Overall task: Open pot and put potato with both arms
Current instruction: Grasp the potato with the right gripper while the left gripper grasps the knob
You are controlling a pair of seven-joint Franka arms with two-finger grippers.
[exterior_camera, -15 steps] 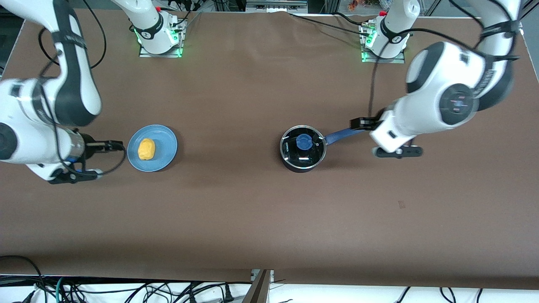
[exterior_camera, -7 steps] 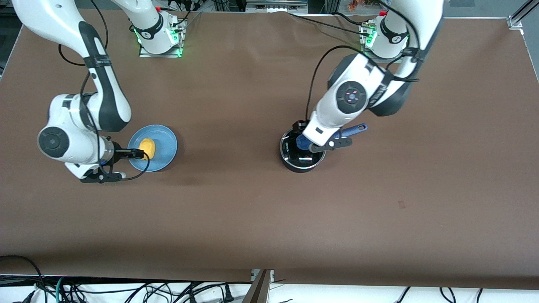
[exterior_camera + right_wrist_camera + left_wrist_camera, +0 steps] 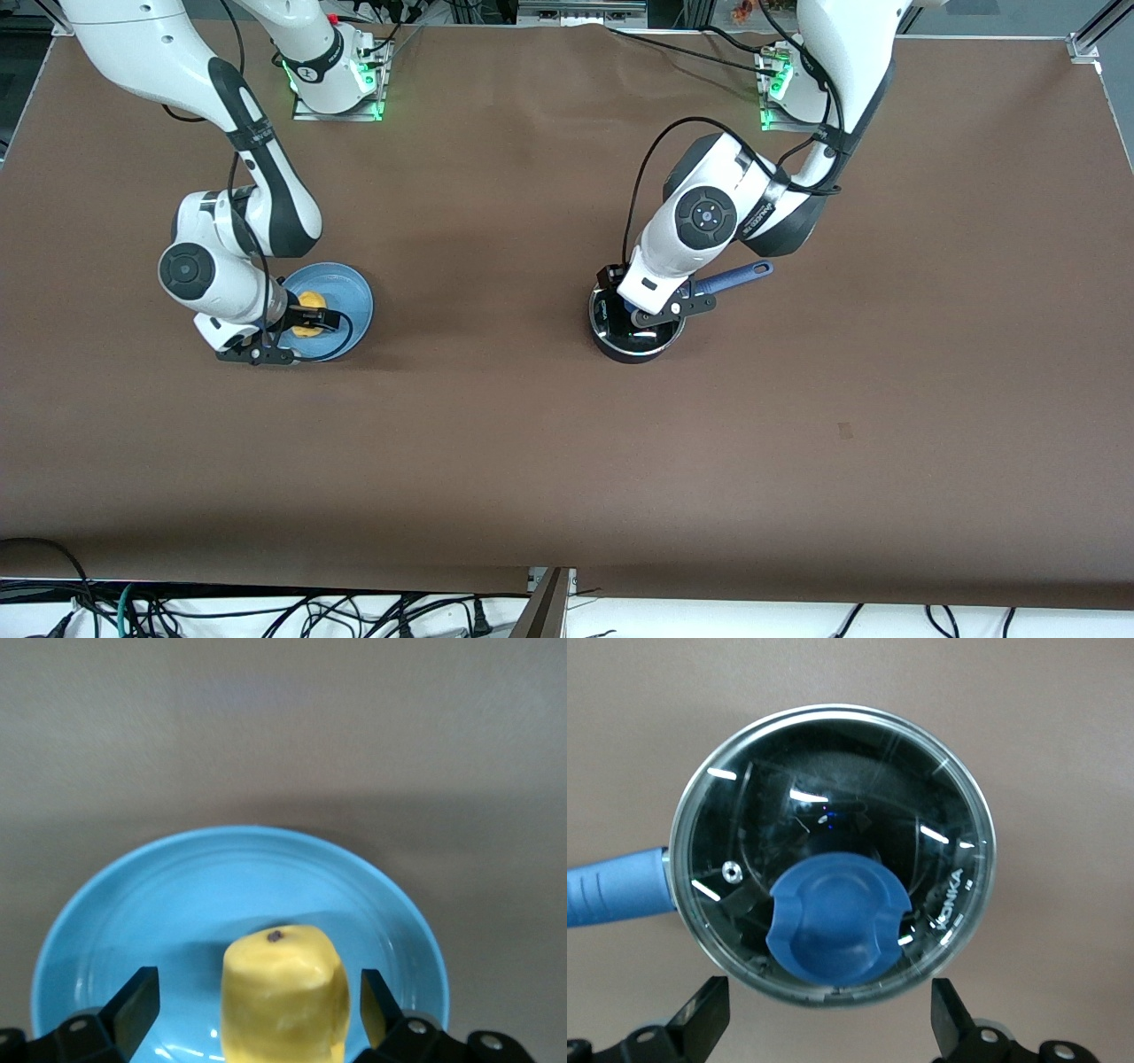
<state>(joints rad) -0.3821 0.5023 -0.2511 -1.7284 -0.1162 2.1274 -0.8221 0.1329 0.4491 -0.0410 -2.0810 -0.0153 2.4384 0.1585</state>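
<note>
On the brown counter [image 3: 549, 425], my left fingers [image 3: 824, 1028] hang spread wide over the pot [image 3: 831, 855], one to each side of its lid's blue knob [image 3: 837, 928], touching nothing. My right fingers [image 3: 257, 1014] are released too, straddling the potato [image 3: 285, 992] on the blue plate [image 3: 133, 904].

bright even overhead light; soft shadows; glare streaks on glass lid [image 3: 833, 850]; sharp focus.

The setting is a robotics laboratory: two white arms bolted to base plates [image 3: 337, 111] with green indicator lights, a brown-covered desk [image 3: 567, 443], and loose cable bundles [image 3: 266, 611] along its edge.
</note>
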